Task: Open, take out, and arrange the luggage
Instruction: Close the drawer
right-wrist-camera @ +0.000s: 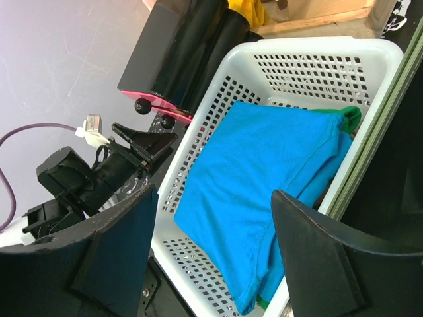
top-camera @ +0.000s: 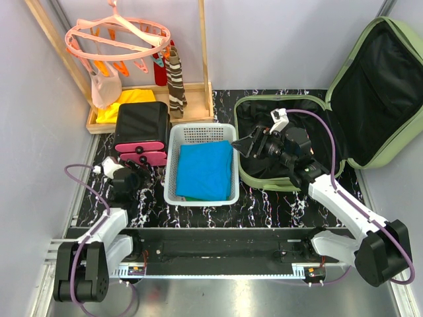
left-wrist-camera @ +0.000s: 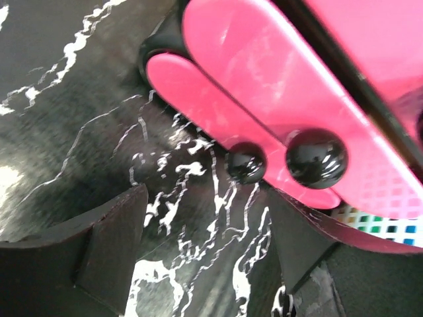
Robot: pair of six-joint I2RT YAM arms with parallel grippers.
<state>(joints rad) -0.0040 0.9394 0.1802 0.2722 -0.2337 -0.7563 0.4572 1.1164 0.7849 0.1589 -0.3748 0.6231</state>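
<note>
The luggage (top-camera: pixel 378 89) lies open at the far right corner of the table (top-camera: pixel 264 206). Its shallow base is flat on the black marbled top, and its lid, lined in black, stands up and leans toward the right wall. The right gripper (top-camera: pixel 246 146) hovers over the left rim of the base and points left at the white basket (top-camera: pixel 198 135). In the right wrist view its jaws stand wide apart with nothing between them, and beyond them is the folded blue cloth (right-wrist-camera: pixel 264 178) in the basket, with a bit of green fabric (right-wrist-camera: pixel 350 117) showing under it.

The basket sits at the middle of the table, just beside the luggage base. Just left of it stands a black case (top-camera: pixel 141 125) with a pink front that carries two round black knobs (left-wrist-camera: pixel 316 157). The left gripper (top-camera: pixel 135 177) is low over the table at the near side of that case. Its jaws are apart and hold nothing, with bare marble between the fingers (left-wrist-camera: pixel 99 244) and the knobs just ahead of them.

At the far left corner a wooden rack (top-camera: pixel 198 99) holds a round pink hanger (top-camera: pixel 115 36), a striped cloth (top-camera: pixel 176 86) and yellow fabric (top-camera: pixel 129 104).
</note>
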